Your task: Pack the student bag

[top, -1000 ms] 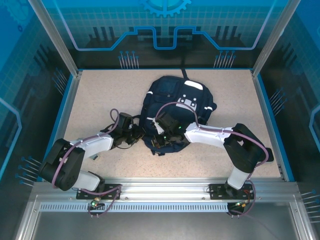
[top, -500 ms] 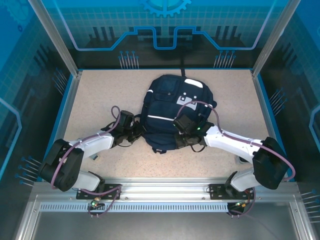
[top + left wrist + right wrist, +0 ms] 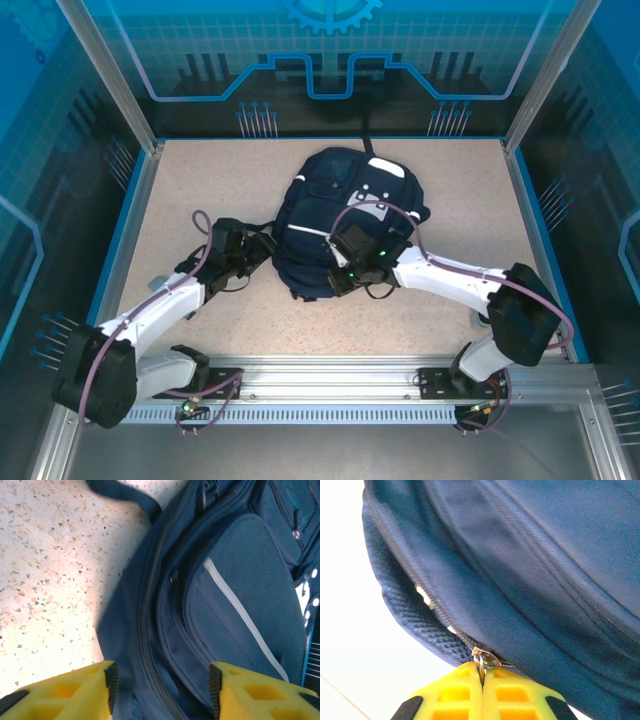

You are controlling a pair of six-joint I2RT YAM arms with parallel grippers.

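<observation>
The speckled beige desk [image 3: 190, 190] lies bare on the left. Over it the left arm reaches in from the near-left corner, and the left pincer [image 3: 252, 252] sits just beside the left flank of the student bag [image 3: 320, 215]. In the left wrist view the left pincer [image 3: 162, 687] has its yellow fingers [image 3: 75, 692] standing well apart. The bag's dark side seam runs between them, and whether either pad touches the fabric is hard to tell. That view also shows the desk [image 3: 45, 555], a dark strap [image 3: 120, 492] curling off the top of the student bag [image 3: 240, 570], and the white stripe [image 3: 240, 615] slanting across its front pocket.

The navy bag lies flat at the middle of the desk, with its pale patch toward the far side and its rounded bottom toward the arms.

To the right, the right arm bends in from the near-right corner and the right pincer [image 3: 338, 282] rests at the bag's near edge. Its wrist camera shows the right pincer [image 3: 482, 682] pressed together, clamped on a small metal zipper pull [image 3: 483, 659]. The pull sits on the zipper track [image 3: 420, 587] along the lower edge of the student bag [image 3: 545, 555].
</observation>
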